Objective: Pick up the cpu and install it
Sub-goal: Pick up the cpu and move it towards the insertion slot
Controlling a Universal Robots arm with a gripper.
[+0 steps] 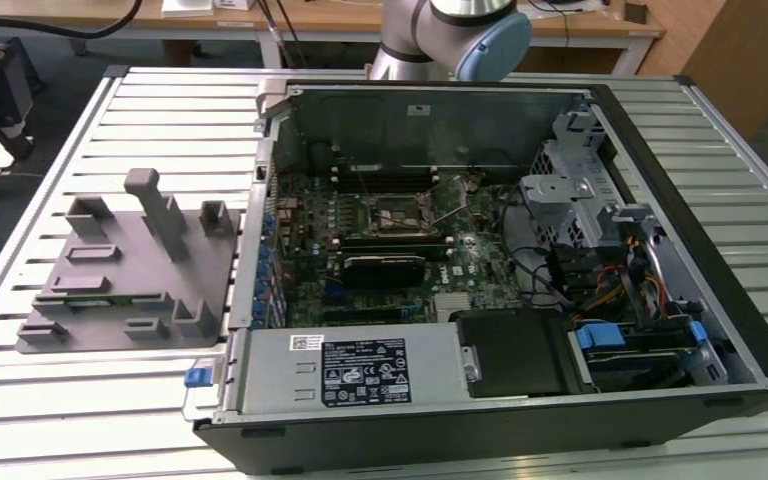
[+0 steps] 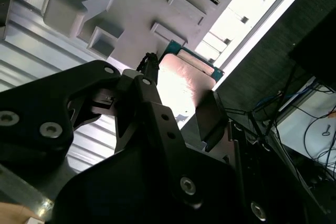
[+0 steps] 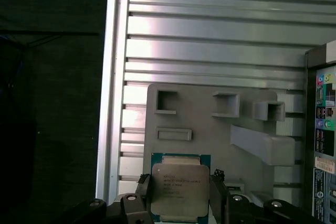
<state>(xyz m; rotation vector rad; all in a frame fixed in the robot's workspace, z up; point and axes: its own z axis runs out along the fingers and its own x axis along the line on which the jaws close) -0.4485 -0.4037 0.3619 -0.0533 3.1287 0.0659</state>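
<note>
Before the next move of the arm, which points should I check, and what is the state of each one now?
1. The chip sits between the two fingers of the gripper: ok.
2. The chip hangs above the grey tray: ok, it seems.
3. The chip lies level in the grip: ok in the first wrist view.
4. The socket is open and empty: cannot tell.
5. The cables lie away from the socket: ok.

The cpu (image 2: 181,85) seems partly hidden.
</note>
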